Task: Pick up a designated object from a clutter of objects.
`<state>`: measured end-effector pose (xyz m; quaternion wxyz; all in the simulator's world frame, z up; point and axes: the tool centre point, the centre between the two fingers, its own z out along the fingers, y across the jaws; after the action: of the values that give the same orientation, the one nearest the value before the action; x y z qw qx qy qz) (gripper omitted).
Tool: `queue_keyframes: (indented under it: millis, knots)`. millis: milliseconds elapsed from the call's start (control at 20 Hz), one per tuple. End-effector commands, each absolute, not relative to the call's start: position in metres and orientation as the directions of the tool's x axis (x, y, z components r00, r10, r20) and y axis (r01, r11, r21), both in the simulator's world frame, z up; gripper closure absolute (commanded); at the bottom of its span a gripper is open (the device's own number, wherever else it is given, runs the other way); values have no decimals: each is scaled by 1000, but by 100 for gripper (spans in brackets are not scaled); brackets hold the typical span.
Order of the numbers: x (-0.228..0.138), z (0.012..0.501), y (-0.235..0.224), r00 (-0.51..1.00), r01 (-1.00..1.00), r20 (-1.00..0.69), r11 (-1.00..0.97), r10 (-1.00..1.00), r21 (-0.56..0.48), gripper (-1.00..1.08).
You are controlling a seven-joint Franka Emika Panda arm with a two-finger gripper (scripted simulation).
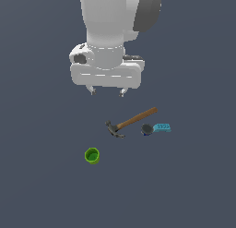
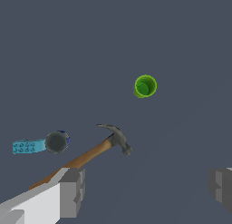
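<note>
While hovering high above the grey counter (image 1: 41, 185), gripper (image 1: 107, 91) hangs with jaws wide apart, nothing between them; both fingertips (image 2: 72, 191) visible in the wrist view, clear of every object. Counter edges and corners not in view, so placement given by neighbours only. Nearest in the exterior view: lime-green cup (image 1: 92, 156), upright, open mouth up, standing alone, well apart from the rest. Farther back: hammer (image 1: 130, 122) lying flat, dark head toward the cup. Just in front of the handle: small dark round object (image 1: 146, 129) touching teal studded block (image 1: 162, 127).
</note>
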<state>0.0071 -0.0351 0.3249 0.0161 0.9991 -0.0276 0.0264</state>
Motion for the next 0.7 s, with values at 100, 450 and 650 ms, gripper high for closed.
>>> queue_keyframes:
  millis: [100,450,650]
  knots:
    - [7,325,-33,997,-50,52,-998,-48,31,-92]
    - [11,322,-7,999,15,38,-999,17,38,-92]
    - [11,322,-8,999,12,39,-999,13,37,-92]
